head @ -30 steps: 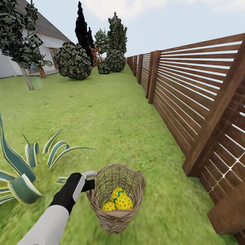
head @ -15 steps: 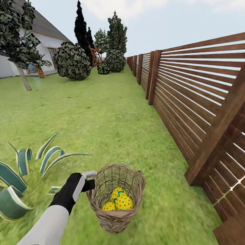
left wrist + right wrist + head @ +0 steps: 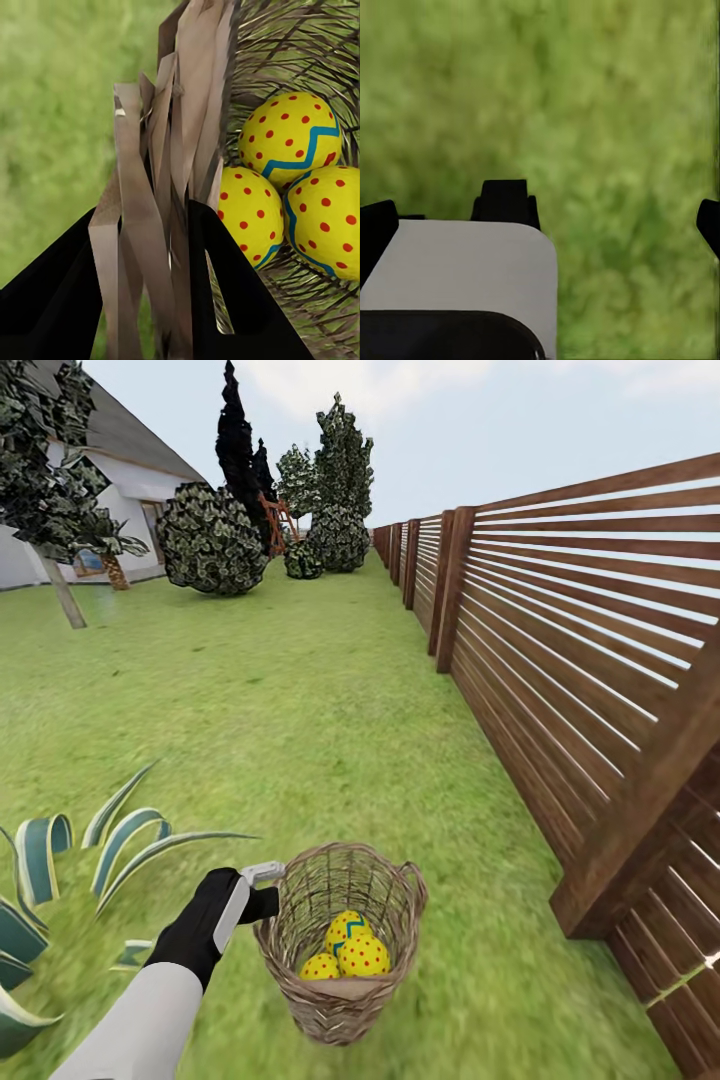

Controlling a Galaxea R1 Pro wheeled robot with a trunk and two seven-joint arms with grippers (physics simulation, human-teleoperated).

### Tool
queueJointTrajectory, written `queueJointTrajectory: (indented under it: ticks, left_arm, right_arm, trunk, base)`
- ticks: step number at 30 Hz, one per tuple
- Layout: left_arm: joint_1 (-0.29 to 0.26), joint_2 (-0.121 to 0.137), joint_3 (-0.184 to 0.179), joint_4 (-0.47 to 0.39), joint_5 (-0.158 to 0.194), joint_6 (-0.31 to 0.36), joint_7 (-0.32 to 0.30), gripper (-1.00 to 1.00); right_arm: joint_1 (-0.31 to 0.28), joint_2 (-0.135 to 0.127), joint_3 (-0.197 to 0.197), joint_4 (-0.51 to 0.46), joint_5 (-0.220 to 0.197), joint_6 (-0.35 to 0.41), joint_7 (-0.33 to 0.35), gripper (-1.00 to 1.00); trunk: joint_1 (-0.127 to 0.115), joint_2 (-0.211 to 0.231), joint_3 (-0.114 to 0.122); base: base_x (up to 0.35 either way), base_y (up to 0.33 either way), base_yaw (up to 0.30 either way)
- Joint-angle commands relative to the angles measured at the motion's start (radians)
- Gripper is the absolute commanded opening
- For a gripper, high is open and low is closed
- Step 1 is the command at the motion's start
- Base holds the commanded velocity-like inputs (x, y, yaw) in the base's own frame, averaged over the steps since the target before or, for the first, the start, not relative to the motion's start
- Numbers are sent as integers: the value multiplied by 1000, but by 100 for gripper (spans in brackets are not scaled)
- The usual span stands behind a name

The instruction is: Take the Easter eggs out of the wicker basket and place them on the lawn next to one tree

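Left gripper (image 3: 154, 247) pinching basket (image 3: 342, 950) rim; thin grip, basket could tip and spill eggs (image 3: 347, 946) if jolted.

jaws clamping wicker basket (image 3: 172, 150) rim, three Easter eggs (image 3: 289, 139) inside

Home back garden, simulated. Wide green lawn (image 3: 300, 690) w/ brown slatted wood fence (image 3: 560, 630) along one side, round bushes (image 3: 208, 540) and trees (image 3: 345, 455) at the far end, white house (image 3: 110, 500) w/ grey roof, prob. a door.
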Motion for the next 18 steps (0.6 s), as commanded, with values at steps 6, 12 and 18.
queueJointTrajectory:
  ticks: [6,12,18]
  left_arm:
    - [-1,-1,3,-1,20,2,9,-100]
    - [-1,-1,4,-2,20,2,9,-100]
    - [-1,-1,4,-2,20,2,9,-100]
  right_arm:
    - [-1,1,-9,-3,11,-5,-2,100]
    - [-1,2,-11,-4,10,-5,-1,100]
    - [-1,2,-12,-4,10,-5,0,100]
  trunk:
    - [0,0,-1]
    - [0,0,-1]
    - [0,0,-1]
  base:
    - [318,-77,0]
    - [318,-77,0]
    - [318,-77,0]
